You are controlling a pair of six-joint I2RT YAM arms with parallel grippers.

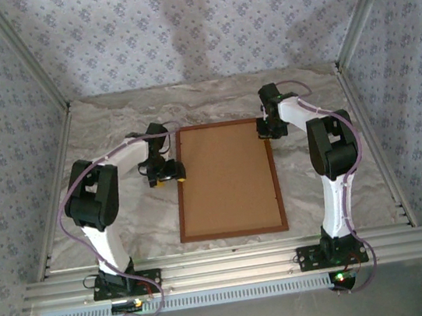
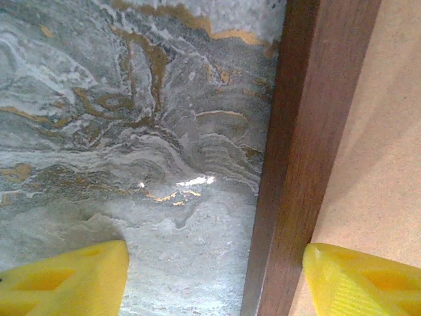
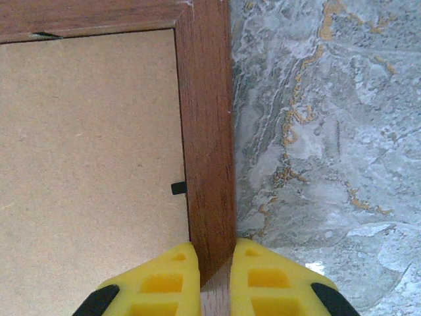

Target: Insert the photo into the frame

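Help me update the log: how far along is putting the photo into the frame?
Done: the backing board lies inside the frame, flat on the table. In hand: the right gripper pinches the frame's right bar near its far corner; the left gripper stands open astride the left bar. Left: I cannot tell whether the photo is under the board, so that needs checking.

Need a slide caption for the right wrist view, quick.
Right tool pinching the right bar of the wooden frame near its corner; brown backing board inside, marble table alongside.
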